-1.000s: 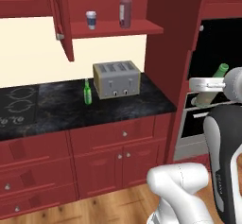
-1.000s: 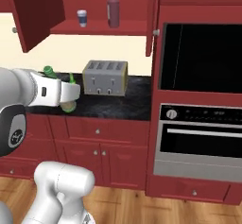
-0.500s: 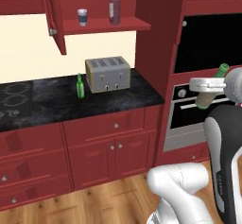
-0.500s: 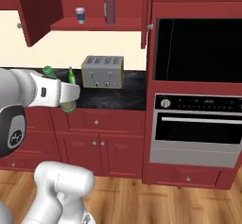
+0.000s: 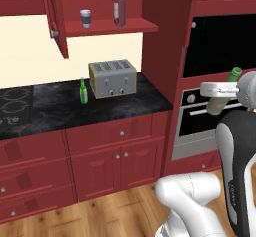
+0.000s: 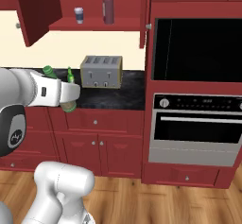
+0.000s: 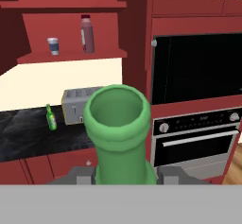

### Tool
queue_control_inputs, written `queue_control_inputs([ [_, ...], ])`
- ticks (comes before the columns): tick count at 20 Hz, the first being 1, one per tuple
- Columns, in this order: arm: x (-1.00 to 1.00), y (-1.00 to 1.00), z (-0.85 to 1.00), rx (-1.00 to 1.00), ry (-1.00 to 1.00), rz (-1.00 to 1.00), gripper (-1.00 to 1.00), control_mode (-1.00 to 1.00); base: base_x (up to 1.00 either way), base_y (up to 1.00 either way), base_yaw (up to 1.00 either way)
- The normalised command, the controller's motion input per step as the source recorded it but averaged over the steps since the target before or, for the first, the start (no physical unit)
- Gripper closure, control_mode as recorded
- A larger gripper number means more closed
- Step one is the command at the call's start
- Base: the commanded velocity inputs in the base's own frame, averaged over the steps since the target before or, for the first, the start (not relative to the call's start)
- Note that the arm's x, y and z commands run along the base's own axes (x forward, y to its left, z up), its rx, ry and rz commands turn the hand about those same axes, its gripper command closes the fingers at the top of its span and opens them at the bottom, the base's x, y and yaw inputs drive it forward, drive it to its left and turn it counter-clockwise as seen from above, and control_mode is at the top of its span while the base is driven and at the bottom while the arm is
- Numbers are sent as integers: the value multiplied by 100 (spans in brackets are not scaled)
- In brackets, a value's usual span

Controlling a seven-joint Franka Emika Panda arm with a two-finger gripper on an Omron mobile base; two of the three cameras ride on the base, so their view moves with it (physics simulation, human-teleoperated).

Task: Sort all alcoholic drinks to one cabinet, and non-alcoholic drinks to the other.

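Hand view is mostly the paler green bottle [image 7: 120,133] neck-on, its body hidden low down; jaws clamped on it. Bright green bottle [image 5: 83,91] stands on the tabletop [image 5: 55,106] beside the toaster [image 5: 113,78]; juice bottle [image 5: 119,7] and cup [image 5: 85,18] sit on the open cabinet shelf [image 5: 110,28].

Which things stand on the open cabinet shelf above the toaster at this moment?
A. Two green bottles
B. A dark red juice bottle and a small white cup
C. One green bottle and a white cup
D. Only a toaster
B. The juice bottle and the white cup stand on the shelf; one green bottle is on the counter, and the gripper holds the other, the olive bottle.
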Motion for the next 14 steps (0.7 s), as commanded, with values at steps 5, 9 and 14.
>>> queue_control_inputs([
  [5, 0, 0, 0, 0, 0, 0, 100, 100, -48, 13, 14],
  [9, 0, 0, 0, 0, 0, 0, 100, 100, -37, 31, 30],
  [14, 0, 0, 0, 0, 0, 0, 100, 100, -31, 37, 36],
])
